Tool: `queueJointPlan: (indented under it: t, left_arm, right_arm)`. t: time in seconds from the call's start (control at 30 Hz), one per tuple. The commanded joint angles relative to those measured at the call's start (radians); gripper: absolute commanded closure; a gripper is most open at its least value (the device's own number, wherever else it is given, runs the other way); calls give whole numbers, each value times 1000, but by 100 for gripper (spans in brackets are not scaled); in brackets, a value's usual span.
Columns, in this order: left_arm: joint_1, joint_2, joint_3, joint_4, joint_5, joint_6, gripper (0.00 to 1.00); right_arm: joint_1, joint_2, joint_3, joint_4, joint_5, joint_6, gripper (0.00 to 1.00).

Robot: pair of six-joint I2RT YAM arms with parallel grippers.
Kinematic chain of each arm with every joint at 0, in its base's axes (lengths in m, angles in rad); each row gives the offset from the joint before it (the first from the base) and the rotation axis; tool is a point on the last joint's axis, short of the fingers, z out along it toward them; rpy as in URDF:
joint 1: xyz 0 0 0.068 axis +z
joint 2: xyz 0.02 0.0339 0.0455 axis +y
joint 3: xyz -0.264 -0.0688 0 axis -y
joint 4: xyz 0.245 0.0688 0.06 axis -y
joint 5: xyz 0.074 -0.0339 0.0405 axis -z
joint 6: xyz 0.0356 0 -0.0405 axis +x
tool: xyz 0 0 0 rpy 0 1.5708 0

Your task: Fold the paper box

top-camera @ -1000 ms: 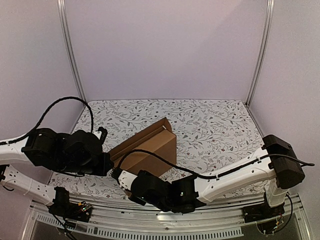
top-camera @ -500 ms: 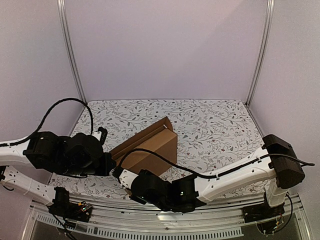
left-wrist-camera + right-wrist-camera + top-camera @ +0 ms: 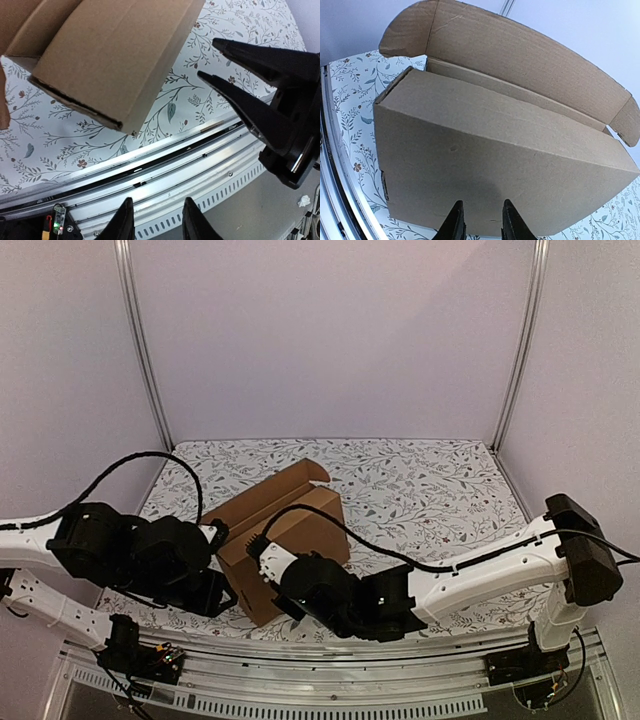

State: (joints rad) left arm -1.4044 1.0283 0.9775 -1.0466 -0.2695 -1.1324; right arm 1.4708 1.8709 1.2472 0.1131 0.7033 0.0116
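The paper box (image 3: 290,525) is plain brown cardboard and stands on the flowered table (image 3: 430,490) with its lid flap (image 3: 285,483) raised at the back. In the right wrist view the paper box (image 3: 490,150) fills the frame, lid flap (image 3: 520,55) arching over it. My right gripper (image 3: 482,222) is open just in front of its long wall, with nothing between the fingers. My left gripper (image 3: 157,222) is open over the table's front rail, off the near corner of the box (image 3: 110,55). The right gripper's black fingers (image 3: 235,95) show there too, apart.
A metal rail (image 3: 165,165) runs along the near table edge under my left gripper. The left arm (image 3: 140,550) lies left of the box and the right arm (image 3: 450,575) stretches across the near right. Frame posts (image 3: 140,340) stand at the back corners.
The box sits in much the same place, with its lid flap sprung up. Both grippers have opened, and the right wrist has moved up beside the box.
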Motion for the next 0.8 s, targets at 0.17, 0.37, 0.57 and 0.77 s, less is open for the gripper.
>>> queueJointPlan:
  t: [0.17, 0.37, 0.57, 0.77]
  left_arm:
    - [-8, 53, 225, -196, -99, 117, 60]
    - [-7, 57, 316, -335, -235, 112, 45]
    - [77, -68, 204, -237, -321, 168, 30]
    - [276, -218, 75, -43, -284, 302, 12]
  right_arm:
    - [1, -121, -112, 3, 100, 21, 65]
    - [-76, -274, -198, -72, 55, 16, 50]
    - [-186, -358, -213, -169, -85, 30, 32]
    - [-267, -350, -167, -222, -178, 69, 6]
